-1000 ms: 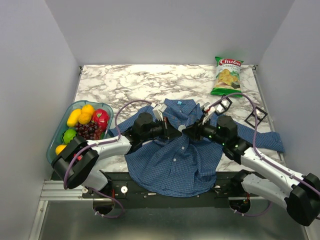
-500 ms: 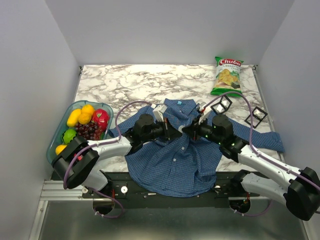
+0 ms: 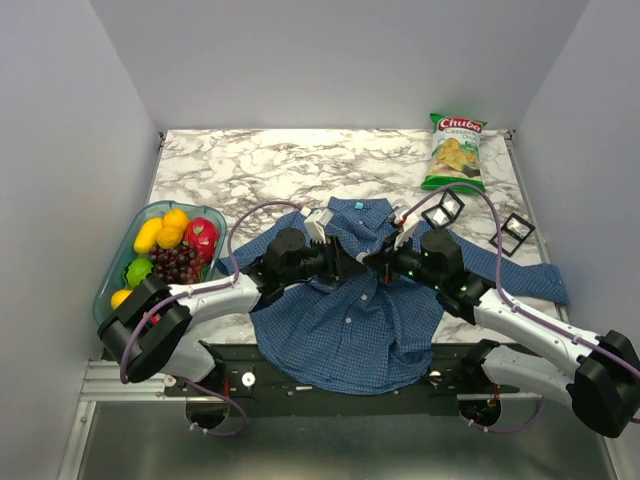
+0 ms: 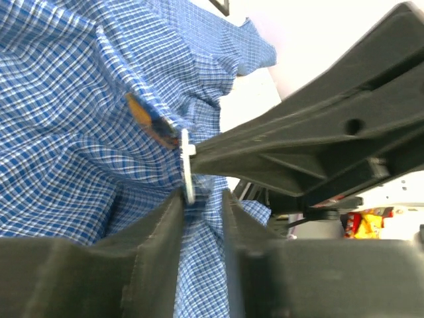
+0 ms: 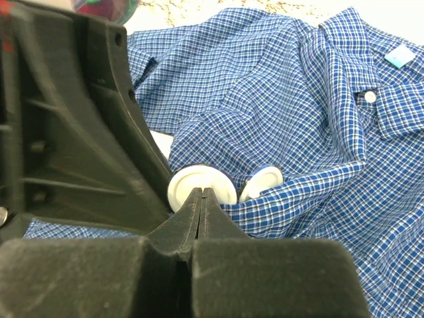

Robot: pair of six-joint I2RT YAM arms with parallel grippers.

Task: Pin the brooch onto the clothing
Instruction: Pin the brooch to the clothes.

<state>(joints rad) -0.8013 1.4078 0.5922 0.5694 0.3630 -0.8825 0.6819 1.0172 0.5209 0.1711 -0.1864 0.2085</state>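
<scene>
The clothing (image 3: 350, 330), a blue checked shirt, lies spread at the near table edge. Both grippers meet over its chest. My left gripper (image 3: 350, 262) is open, its jaws apart with a raised fold of shirt (image 4: 66, 165) between them (image 4: 202, 195). The brooch shows as a white disc (image 5: 202, 182) just behind my right gripper (image 5: 202, 192), which is shut with its tips against the disc. In the left wrist view that disc (image 4: 187, 169) is edge-on, with an orange piece (image 4: 142, 114) half wrapped in cloth beside it. A second white disc (image 5: 262, 182) pokes from a fold of the shirt (image 5: 298, 99).
A teal tray (image 3: 105, 285) of fruit stands at the left. A green chips bag (image 3: 455, 150) lies at the back right. Two black square frames (image 3: 447, 208) (image 3: 512, 232) sit near the shirt's right sleeve. The marble table (image 3: 260, 170) extends behind.
My right gripper has closed its jaws and edged slightly left toward the left gripper. The left gripper's jaws have parted from shut. The shirt has stayed in place.
</scene>
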